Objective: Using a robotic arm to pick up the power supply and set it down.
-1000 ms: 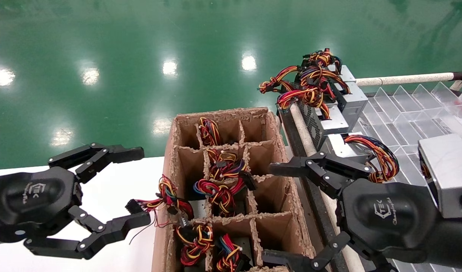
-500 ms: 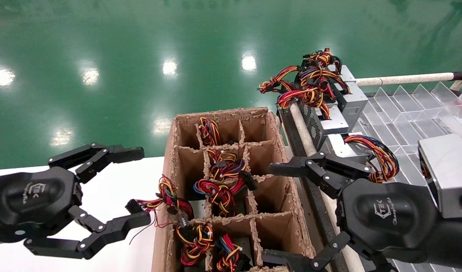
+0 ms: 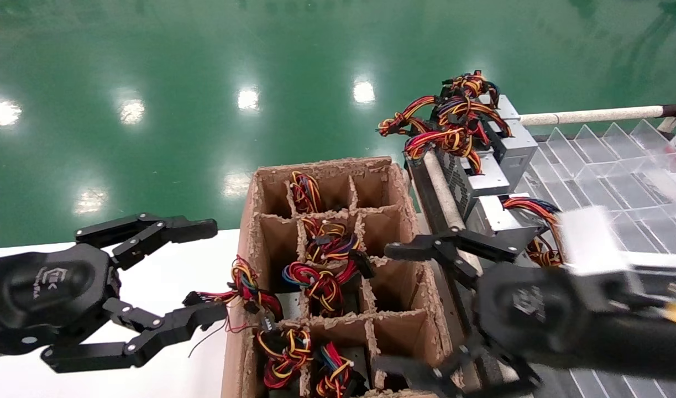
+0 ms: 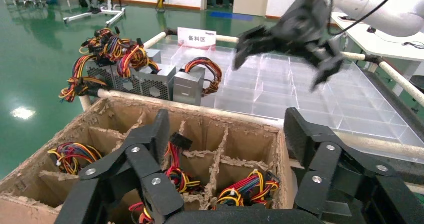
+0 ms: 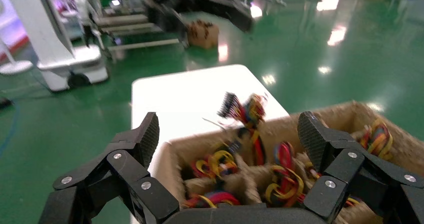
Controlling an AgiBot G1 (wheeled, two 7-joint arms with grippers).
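1. The right gripper has its jaws spread wide and holds nothing. One finger reaches over the right wall of the cardboard box; the other hangs low by the box's near right corner.
2. Between and just below those jaws, in the right wrist view, lie the box's divided cells, with bundles of red, yellow and black wires in them.
3. The left gripper is also spread wide and empty, over the white table just left of the box. Its lower finger is close to a black connector trailing over the box's left wall; whether they touch cannot be told.
4. Beyond the right gripper, on the far side of a pale rail, power supplies stand in a row on the clear divided tray, their wire bundles looping above them.
5. A green floor lies beyond everything.
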